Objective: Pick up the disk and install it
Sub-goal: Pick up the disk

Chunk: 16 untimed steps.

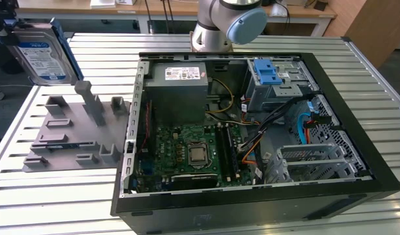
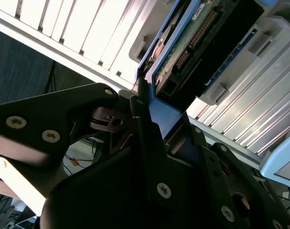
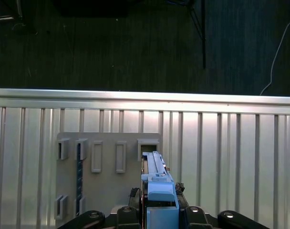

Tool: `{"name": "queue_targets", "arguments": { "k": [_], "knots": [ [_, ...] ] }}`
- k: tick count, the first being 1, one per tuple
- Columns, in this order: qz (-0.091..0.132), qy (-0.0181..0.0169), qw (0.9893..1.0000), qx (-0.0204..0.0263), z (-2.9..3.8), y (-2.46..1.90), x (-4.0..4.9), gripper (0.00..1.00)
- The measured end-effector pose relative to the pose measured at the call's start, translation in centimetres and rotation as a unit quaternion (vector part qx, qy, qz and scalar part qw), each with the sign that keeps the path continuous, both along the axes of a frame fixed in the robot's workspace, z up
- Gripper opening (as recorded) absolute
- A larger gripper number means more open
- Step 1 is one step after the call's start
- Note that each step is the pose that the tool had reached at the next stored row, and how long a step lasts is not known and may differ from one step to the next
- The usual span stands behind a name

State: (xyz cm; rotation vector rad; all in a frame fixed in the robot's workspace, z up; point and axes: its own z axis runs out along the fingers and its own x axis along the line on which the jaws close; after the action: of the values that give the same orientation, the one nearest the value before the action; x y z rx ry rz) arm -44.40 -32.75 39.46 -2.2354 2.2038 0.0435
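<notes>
- Hanging at the exterior view's left, above the ribbed metal table [image 1: 69, 196], the disk [image 1: 41, 55] is a flat silver rectangle with a white-and-blue label.
- Its long axis stands nearly upright, over the grey plastic rack [image 1: 76, 127].
- The black fingers [image 2: 146, 138] of the gripper [image 2: 161, 119] pinch its smooth blue rail.

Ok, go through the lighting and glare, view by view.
Exterior view: the table shines pale under even light, the disk is brightly lit, the computer case is shaded inside. First wrist view: a glare band runs along the table's edge; the floor beyond is dark. Second wrist view: the table washes out white behind the dark gripper, shut on the disk.
</notes>
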Motion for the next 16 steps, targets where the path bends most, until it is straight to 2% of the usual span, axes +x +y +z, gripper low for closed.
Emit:
{"name": "queue_targets", "arguments": {
  "k": [16],
  "knots": [
    [0.0, -0.0002, 1.0, -0.0001, 1.06, 0.0, 0.0, 0.36]
  ]
}}
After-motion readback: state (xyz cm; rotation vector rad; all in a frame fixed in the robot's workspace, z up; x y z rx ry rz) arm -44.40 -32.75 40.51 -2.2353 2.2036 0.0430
